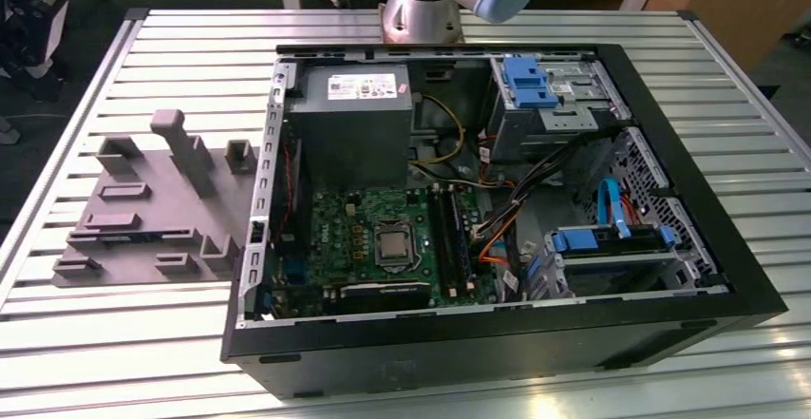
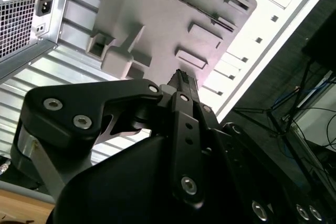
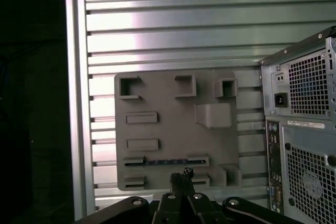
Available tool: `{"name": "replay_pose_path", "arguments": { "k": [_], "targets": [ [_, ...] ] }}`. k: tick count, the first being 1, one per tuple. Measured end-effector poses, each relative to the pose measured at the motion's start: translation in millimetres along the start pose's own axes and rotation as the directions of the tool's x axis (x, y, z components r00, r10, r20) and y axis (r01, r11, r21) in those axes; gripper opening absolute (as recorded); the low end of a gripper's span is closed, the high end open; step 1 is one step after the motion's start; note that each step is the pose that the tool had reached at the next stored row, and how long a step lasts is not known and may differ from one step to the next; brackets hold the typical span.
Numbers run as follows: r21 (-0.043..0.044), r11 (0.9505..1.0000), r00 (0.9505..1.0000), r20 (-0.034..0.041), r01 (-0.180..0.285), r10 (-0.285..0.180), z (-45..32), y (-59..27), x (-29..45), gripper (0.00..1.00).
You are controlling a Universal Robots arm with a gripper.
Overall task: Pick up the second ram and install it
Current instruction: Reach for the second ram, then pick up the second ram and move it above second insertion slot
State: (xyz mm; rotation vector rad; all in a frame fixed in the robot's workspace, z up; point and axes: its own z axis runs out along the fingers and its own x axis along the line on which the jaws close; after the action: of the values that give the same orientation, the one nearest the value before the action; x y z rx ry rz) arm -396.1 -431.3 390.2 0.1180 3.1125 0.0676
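Observation:
The second ram (image 3: 165,161) is a thin dark stick lying flat between two holders near one edge of the grey fixture block (image 3: 168,129). In the exterior view it is a dark bluish strip (image 1: 131,237) on the fixture (image 1: 165,200) at the exterior view's left. My gripper (image 3: 181,173) hangs high above the fixture, over its middle. Its two black fingers (image 2: 181,80) are pressed together with nothing between them. The green motherboard (image 1: 367,238) with its long black slots (image 1: 451,238) lies inside the open case.
The open black computer case (image 1: 507,343) stands beside the fixture on a slatted metal table (image 1: 152,39); its rear panel (image 3: 304,129) rises next to the block. Cables and blue drive bays (image 1: 609,243) fill the case's far side. The arm's base (image 1: 431,1) stands behind the case.

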Motion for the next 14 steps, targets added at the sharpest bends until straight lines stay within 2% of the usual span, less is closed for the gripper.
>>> {"name": "replay_pose_path", "arguments": {
  "k": [12,14],
  "targets": [
    [-0.0002,1.0,1.0,0.0,0.001,-0.001,-0.1,-0.3,3.9,0.11],
    [-0.0006,0.9997,0.9997,-0.0011,0.023,-0.023,-0.1,-0.2,4.0,0.11]
  ]
}}
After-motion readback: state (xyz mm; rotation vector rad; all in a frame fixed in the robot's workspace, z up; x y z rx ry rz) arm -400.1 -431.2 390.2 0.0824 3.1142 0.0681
